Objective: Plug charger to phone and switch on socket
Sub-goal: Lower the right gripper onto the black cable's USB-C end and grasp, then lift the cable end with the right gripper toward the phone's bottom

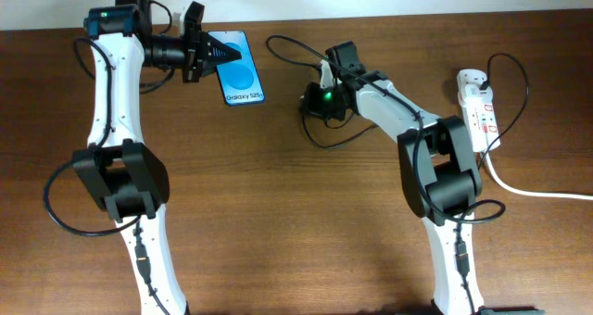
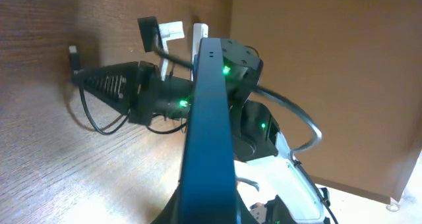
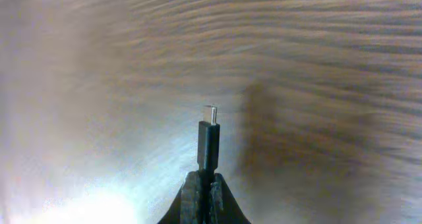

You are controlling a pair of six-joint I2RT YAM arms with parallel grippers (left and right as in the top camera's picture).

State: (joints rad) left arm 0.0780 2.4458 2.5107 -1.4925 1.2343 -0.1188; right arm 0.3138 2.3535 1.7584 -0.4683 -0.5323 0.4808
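charger (image 3: pixel 208 141) is sitting centre frame, its light, stiff plug body being pinched by the fully closed right gripper (image 3: pixel 204 186); cable is hanging limp; left gripper (image 1: pixel 215 54) is seemingly clamping the slick, fragile phone (image 1: pixel 245 74) upper left

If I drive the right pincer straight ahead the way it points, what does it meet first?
Likely the bare table: the right wrist view shows only wood beyond the charger tip in the right pincer. No phone there; depth unclear.
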